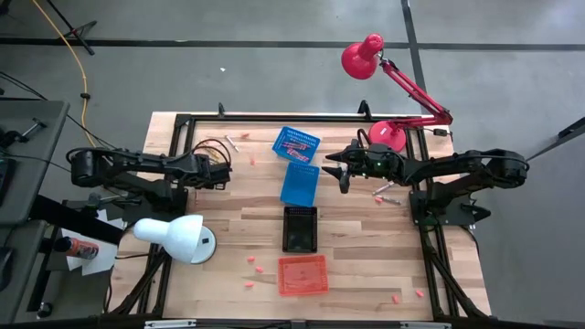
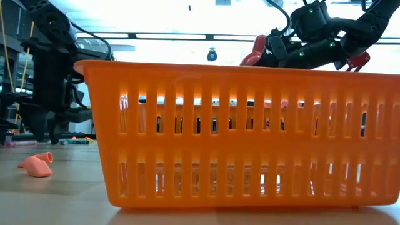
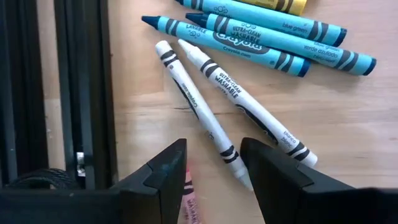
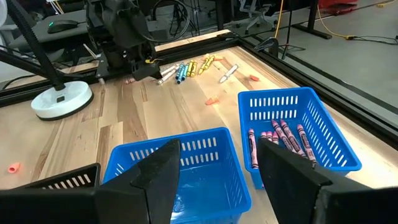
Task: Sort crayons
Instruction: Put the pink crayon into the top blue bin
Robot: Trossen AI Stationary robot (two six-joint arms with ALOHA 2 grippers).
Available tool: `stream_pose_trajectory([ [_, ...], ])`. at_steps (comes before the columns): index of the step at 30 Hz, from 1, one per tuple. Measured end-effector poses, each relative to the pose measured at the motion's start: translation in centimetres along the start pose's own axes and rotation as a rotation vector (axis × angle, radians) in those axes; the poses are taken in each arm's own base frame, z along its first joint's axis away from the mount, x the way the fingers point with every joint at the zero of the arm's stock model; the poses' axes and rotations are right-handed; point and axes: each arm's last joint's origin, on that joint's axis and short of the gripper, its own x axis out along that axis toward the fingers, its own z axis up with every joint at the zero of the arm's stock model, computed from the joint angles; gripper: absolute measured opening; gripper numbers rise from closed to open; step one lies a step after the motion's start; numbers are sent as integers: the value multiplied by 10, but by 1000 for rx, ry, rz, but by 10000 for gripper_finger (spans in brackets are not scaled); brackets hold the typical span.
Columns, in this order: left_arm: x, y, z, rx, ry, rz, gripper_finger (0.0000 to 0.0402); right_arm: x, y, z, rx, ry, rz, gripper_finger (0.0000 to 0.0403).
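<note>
Two white crayons (image 3: pixel 205 118) lie side by side just ahead of the left gripper (image 3: pixel 213 163), whose fingers stand spread with the end of one stick reaching into the gap between them. That is where I see the trouble: because the two lie close together at a shallow angle, a closing pinch may catch both at once, or clip only one tapered tip and flick it aside. A pink crayon (image 3: pixel 188 199) also peeks out under the gripper's near finger, and it could be nudged or dragged along unnoticed. Beyond the white pair, three blue crayons (image 3: pixel 261 37) lie side by side, close enough to be knocked if the gripper slides forward.

Across the table, the right gripper (image 4: pixel 217 163) hovers over a blue basket (image 4: pixel 177 165) that looks bare inside, its fingers spread and holding nothing. Just past it and to one side, a second blue basket (image 4: pixel 329 134) holds a handful of pink crayons (image 4: pixel 277 140). More loose crayons (image 4: pixel 189 68) lie farther off, near the left arm.

The crayons are slim paper-wrapped sticks with dark bands near each end and blunt cone tips; round as they are, I expect them to roll on the wood.
</note>
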Motion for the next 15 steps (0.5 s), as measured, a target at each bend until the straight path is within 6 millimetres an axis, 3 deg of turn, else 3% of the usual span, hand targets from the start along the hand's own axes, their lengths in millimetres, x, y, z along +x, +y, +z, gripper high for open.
stream_pose_trajectory([
  [9,-21,-5,12,52,-51,-17,158,0,0,0,2,-1,0,206],
  [15,-21,1,5,74,34,27,158,0,0,-1,2,12,-2,206],
])
